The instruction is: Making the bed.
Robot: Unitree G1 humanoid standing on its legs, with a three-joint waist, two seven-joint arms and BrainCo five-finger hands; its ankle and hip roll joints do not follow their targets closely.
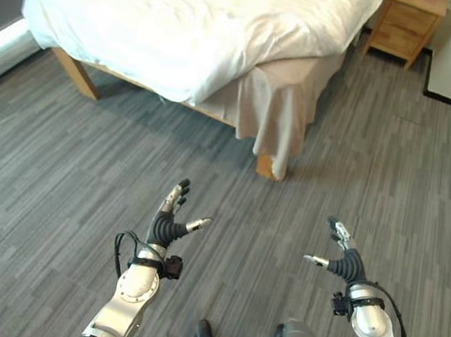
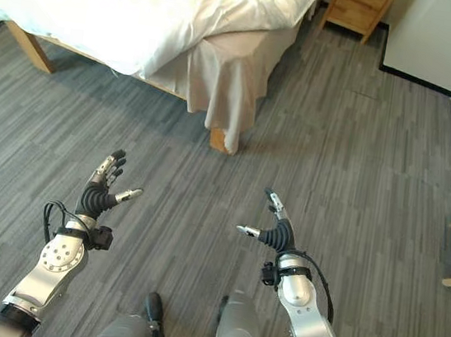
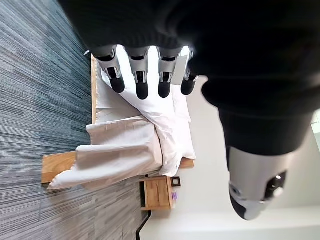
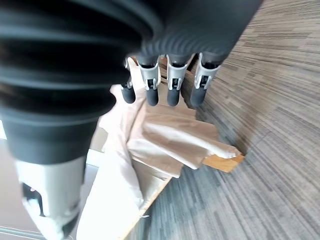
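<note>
Bed [image 1: 203, 24] well beyond both open hands

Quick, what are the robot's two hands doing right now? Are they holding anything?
Left hand: open, fingers straight, holding nothing, over the floor away from the bed.
Right hand: open, fingers straight, holding nothing.

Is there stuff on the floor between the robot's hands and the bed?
No, nothing visible. Just bare grey floor lies between the left hand, the right hand and the bed. Both hands are open and hold nothing.
</note>
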